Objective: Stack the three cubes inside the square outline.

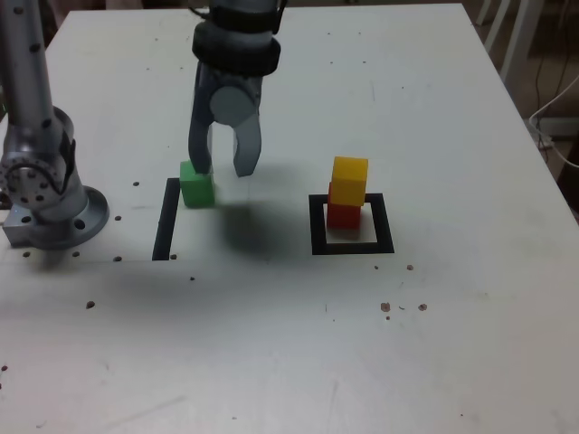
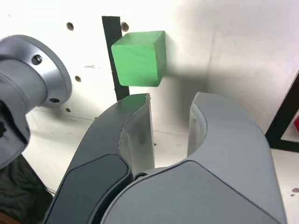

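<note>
The green cube (image 1: 196, 187) sits on the white table beside a straight black line (image 1: 166, 220). My gripper (image 1: 223, 170) hangs just above and to the exterior view's right of it. Its jaws stand apart with nothing between them. In the wrist view the green cube (image 2: 139, 58) lies just beyond one fingertip (image 2: 140, 100), outside the gap of the gripper (image 2: 170, 95). The yellow cube (image 1: 349, 178) rests on the red cube (image 1: 343, 214) inside the square outline (image 1: 353, 246), at the exterior view's right.
The arm's grey base (image 1: 45, 203) stands at the exterior view's left, close to the black line (image 2: 112, 56). Small dark specks dot the white table (image 1: 271, 344). The table's far and right edges show, with chair legs beyond.
</note>
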### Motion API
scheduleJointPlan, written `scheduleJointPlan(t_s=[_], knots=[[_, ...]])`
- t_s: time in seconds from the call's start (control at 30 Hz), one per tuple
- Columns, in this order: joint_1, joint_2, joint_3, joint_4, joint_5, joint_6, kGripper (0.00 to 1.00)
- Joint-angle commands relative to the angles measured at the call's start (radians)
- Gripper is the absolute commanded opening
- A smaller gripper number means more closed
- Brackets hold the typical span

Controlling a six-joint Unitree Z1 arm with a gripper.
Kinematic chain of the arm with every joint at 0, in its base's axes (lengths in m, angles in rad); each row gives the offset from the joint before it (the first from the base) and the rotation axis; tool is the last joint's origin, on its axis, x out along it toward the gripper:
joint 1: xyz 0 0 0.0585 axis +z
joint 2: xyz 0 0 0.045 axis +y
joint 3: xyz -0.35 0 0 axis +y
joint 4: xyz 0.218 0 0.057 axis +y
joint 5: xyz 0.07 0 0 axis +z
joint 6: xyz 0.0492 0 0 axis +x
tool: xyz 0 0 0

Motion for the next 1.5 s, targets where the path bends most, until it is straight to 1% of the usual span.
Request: scheduleJointPlan(t_s=[0.0, 0.07, 0.1, 0.13, 0.17, 0.27, 0.3, 0.33, 0.37, 0.43, 0.57, 0.7, 1.03, 1.23, 1.37, 1.47], knots=[[-0.016, -0.007, -0.022, 0.017, 0.008, 0.002, 0.28], [-0.028, -0.010, -0.034, 0.027, 0.014, 0.002, 0.29], [-0.032, -0.012, -0.035, 0.030, 0.016, 0.001, 0.33], [-0.036, -0.015, -0.031, 0.031, 0.018, 0.000, 0.40], [-0.037, -0.020, -0.023, 0.029, 0.019, -0.004, 0.49], [-0.033, -0.045, 0.029, 0.015, 0.020, -0.030, 0.80], [-0.031, -0.056, 0.050, 0.006, 0.021, -0.042, 0.88], [-0.028, -0.067, 0.072, -0.004, 0.022, -0.055, 0.94], [-0.025, -0.078, 0.093, -0.016, 0.023, -0.067, 0.97], [-0.018, -0.099, 0.139, -0.049, 0.025, -0.087, 0.99], [-0.004, -0.117, 0.204, -0.106, 0.024, -0.096, 0.99], [0.016, -0.122, 0.252, -0.139, 0.019, -0.090, 0.99], [0.044, -0.118, 0.290, -0.169, 0.017, -0.070, 0.99], [0.068, -0.097, 0.306, -0.189, 0.012, -0.045, 0.97], [0.091, -0.077, 0.319, -0.209, 0.008, -0.020, 0.95], [0.109, -0.058, 0.323, -0.216, 0.006, 0.002, 0.91]])
